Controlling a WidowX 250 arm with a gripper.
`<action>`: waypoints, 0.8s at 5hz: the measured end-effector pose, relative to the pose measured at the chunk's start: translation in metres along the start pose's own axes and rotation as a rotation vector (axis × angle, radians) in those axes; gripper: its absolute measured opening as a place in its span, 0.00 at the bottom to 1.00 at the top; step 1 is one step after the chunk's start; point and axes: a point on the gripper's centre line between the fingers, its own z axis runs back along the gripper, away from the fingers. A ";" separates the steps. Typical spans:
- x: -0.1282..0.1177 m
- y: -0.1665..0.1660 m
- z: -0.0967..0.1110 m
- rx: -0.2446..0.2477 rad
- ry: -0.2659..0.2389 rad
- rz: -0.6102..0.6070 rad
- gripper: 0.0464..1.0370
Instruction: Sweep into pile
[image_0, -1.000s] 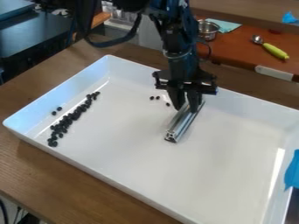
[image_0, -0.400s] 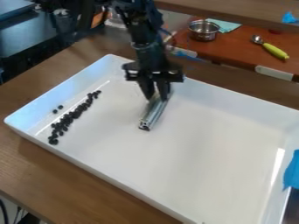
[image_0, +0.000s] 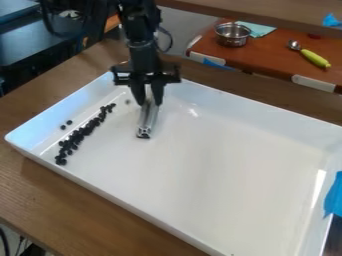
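Note:
Near the back left of the white tray hangs my gripper (image_0: 148, 103), its fingers shut on a silvery metal bar (image_0: 147, 121) that points toward the camera. A slanting row of small black pieces (image_0: 84, 131) lies along the tray's left side, to the left of the bar. Two more black pieces (image_0: 66, 124) sit apart from the row, closer to the left wall. One dark piece (image_0: 127, 102) shows just left of the fingers.
The white tray (image_0: 155, 220) has raised walls and rests on a wooden table (image_0: 73, 200). Behind it are a metal pot (image_0: 233, 34) and a spoon with a green handle (image_0: 314, 58). Blue tape (image_0: 334, 196) is on the right wall.
My gripper has moved left across the tray with the metal bar, which has turned somewhat. The loose pieces that lay left of the bar have shifted left; the row looks much the same.

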 end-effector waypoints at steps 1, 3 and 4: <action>-0.002 0.013 0.001 0.046 0.037 0.122 0.28; -0.010 0.036 0.005 0.061 0.049 0.194 0.28; -0.016 0.049 0.007 0.079 0.037 0.150 0.28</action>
